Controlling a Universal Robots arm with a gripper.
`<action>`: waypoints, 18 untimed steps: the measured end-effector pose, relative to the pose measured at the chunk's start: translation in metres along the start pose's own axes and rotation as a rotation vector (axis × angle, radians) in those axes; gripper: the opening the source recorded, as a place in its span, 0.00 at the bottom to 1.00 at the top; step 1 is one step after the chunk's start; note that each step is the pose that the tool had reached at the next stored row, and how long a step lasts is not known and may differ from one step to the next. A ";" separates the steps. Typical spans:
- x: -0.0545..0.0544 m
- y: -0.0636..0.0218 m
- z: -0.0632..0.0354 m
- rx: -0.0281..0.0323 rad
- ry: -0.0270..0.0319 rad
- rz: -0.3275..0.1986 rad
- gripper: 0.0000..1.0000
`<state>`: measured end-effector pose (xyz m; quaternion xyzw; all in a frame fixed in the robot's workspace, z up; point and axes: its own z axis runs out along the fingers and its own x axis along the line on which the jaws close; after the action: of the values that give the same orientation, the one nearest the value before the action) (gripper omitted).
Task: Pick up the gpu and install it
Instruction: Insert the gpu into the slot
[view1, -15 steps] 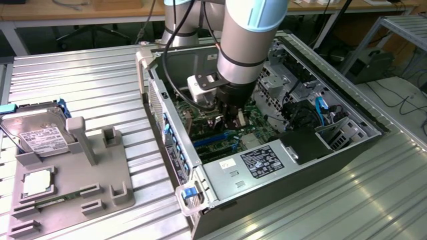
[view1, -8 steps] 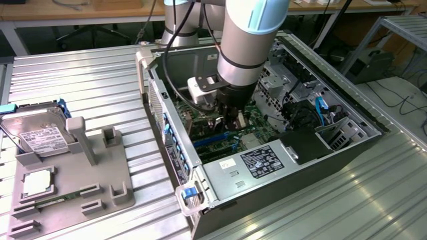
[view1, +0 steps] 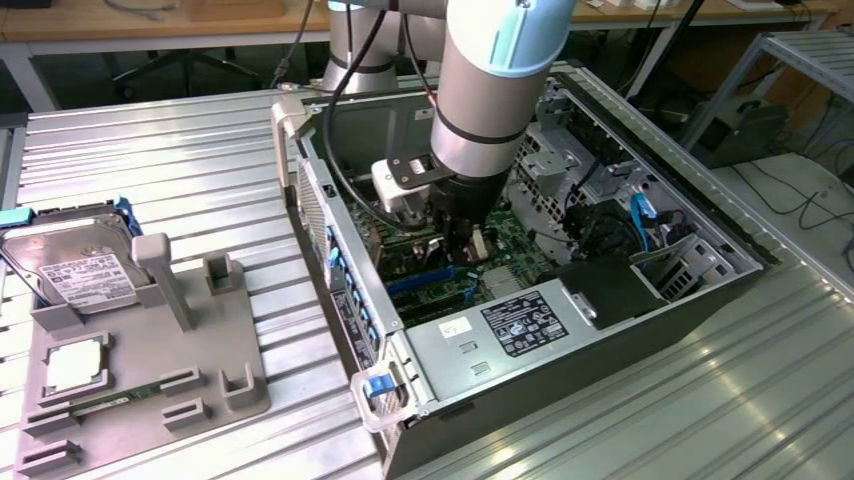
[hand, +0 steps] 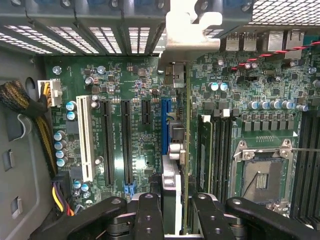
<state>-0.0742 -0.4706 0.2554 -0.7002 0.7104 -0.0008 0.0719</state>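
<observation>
Clamping thin black-faced gpu card (hand: 171, 187) with silver metal bracket (hand: 192, 30) edge-on between black gripper (hand: 176, 217) fingers; extends straight ahead of fingers, just beside long blue plastic motherboard slot (hand: 164, 125).

Motherboard (hand: 140, 80) lies under the jaws, its blue slot (hand: 164, 125) near them — the hard drive (view1: 74, 270) well apart.

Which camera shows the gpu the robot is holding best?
The wrist view: the gpu sits edge-on, clamped in the gripper, with its silver bracket at the far end. In the exterior view the arm hides nearly all of it.
</observation>
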 end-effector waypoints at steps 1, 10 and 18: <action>0.000 0.0002 0.0008 0.0000 0.0000 0.000 0.28; 0.001 0.0049 0.0059 0.0000 -0.0001 0.000 0.28; 0.001 0.0072 0.0094 -0.0001 0.0002 0.000 0.28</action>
<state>-0.0804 -0.4706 0.2453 -0.7001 0.7104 -0.0008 0.0718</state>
